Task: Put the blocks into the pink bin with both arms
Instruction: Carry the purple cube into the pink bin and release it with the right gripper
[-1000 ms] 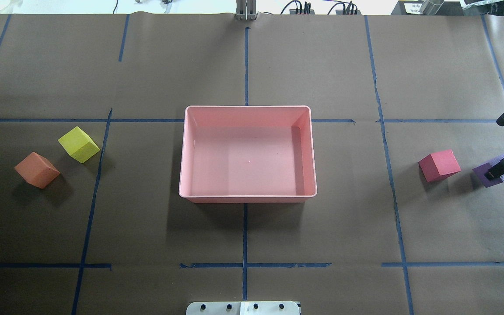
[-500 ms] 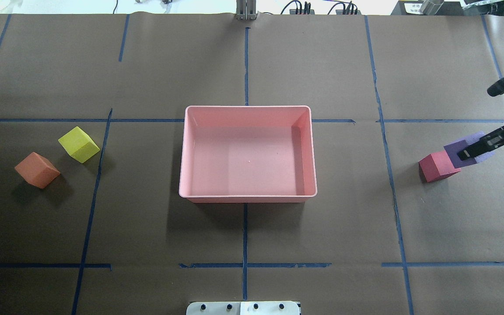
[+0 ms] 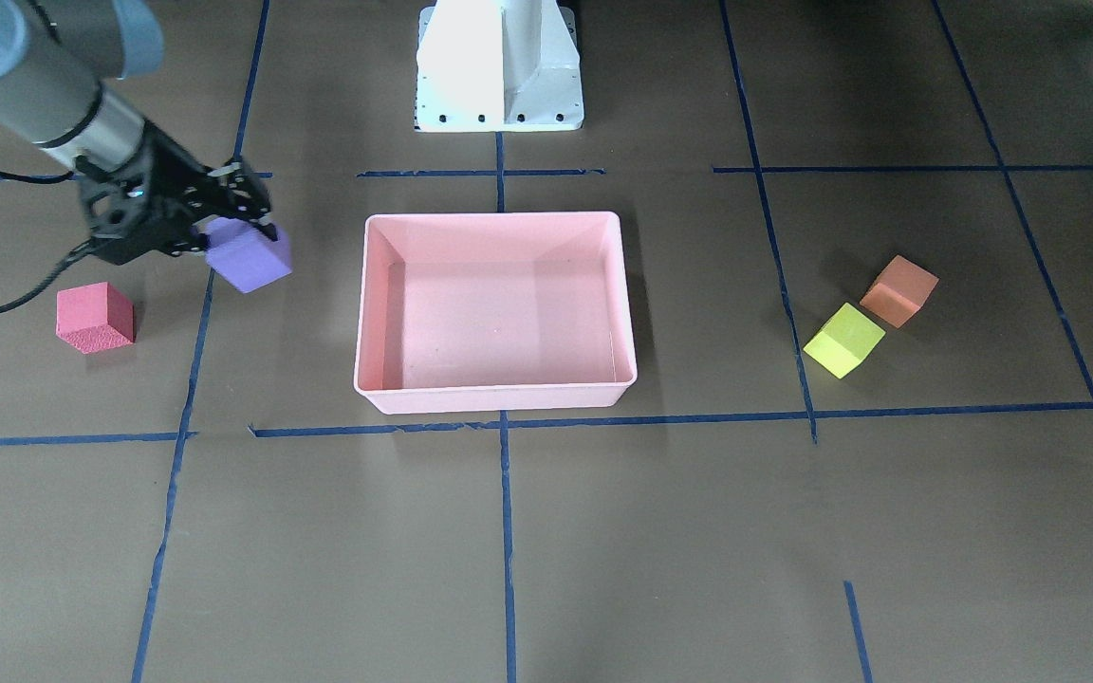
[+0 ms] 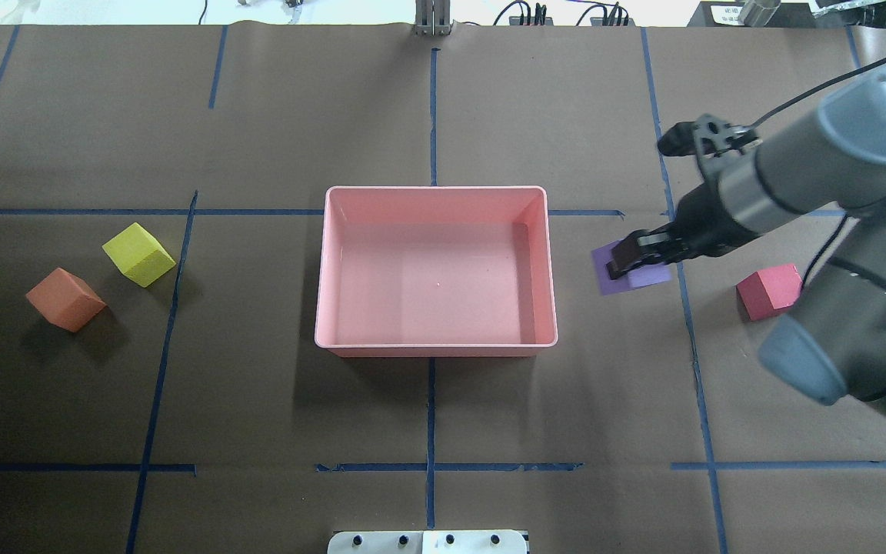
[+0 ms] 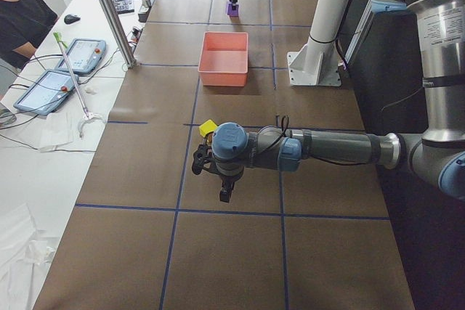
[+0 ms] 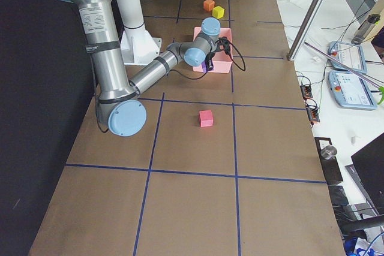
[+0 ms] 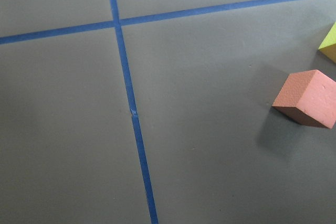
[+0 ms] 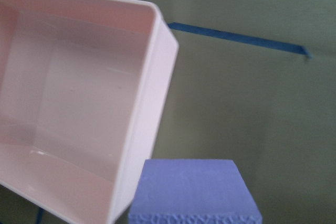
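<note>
Now pinches the purple block (image 4: 643,275) in the right gripper (image 4: 618,265), just outside the pink bin's (image 4: 435,187) 3 o'clock wall, red-pink block (image 4: 767,292) farther out. Far at 9 o'clock: orange block (image 4: 64,300), yellow-green block (image 4: 139,254); the left gripper is open.

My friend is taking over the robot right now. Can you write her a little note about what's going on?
Right gripper: shut on the purple block, lifted just beside the pink bin, not over it yet.
Left gripper: over the table near the orange block and yellow-green block; open.
Red-pink block: on the table, robot's right side.
Done: nothing in the bin. Left: all four blocks.
</note>
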Action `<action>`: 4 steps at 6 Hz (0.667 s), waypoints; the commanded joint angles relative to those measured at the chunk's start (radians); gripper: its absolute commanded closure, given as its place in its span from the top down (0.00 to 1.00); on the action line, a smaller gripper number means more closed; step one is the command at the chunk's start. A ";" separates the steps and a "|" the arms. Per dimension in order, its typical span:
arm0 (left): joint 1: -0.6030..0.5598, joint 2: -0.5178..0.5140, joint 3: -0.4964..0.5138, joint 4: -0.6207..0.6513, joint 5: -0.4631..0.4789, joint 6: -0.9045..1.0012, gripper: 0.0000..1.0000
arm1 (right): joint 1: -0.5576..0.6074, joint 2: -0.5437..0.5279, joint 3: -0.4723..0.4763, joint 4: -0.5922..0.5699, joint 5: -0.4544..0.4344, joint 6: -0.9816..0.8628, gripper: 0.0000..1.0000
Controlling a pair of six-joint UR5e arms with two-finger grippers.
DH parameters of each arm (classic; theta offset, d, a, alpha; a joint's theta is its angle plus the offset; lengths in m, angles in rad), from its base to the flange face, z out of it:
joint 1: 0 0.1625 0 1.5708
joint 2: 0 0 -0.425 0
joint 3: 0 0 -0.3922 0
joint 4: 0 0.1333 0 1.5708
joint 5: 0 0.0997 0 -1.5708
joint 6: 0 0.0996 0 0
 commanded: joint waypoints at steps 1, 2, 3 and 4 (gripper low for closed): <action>0.014 -0.003 0.000 -0.001 0.000 -0.003 1.00 | -0.146 0.200 -0.096 -0.029 -0.083 0.310 0.09; 0.045 -0.008 0.000 -0.001 0.000 -0.045 1.00 | -0.200 0.228 -0.127 -0.030 -0.196 0.343 0.99; 0.136 -0.057 0.003 -0.019 0.002 -0.257 1.00 | -0.237 0.229 -0.127 -0.028 -0.289 0.368 1.00; 0.225 -0.063 0.005 -0.119 0.014 -0.481 1.00 | -0.237 0.229 -0.118 -0.028 -0.290 0.371 1.00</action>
